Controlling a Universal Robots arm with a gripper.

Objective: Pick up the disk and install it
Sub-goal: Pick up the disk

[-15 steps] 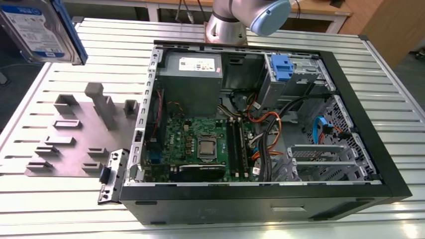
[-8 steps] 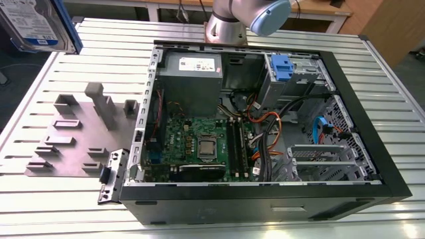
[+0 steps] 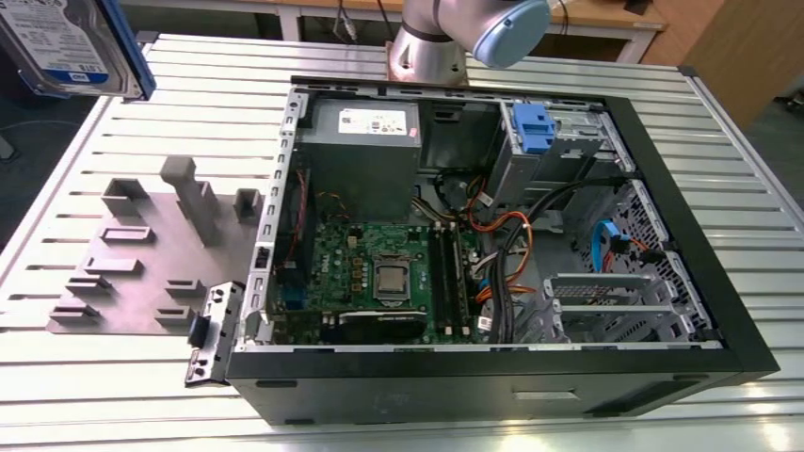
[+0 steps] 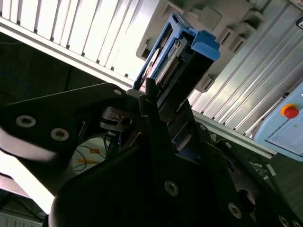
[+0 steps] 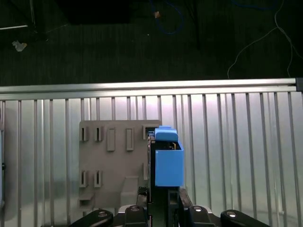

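Blue-railed disk [image 5: 168,163] clamped in pincer [image 4: 161,101], held high over grey fixture plate [image 5: 113,165].

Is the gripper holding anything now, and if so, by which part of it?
Yes. The gripper holds the disk by the end opposite its carrier's blue tab; the rest of the disk sticks out ahead.

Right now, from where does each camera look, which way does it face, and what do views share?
Exterior view: raised, looking down into the open computer case; the arm shows.
First wrist view: on the wrist, facing the slatted table; claw shows.
Second wrist view: on the wrist, looking along the claw.
All three share the disk.
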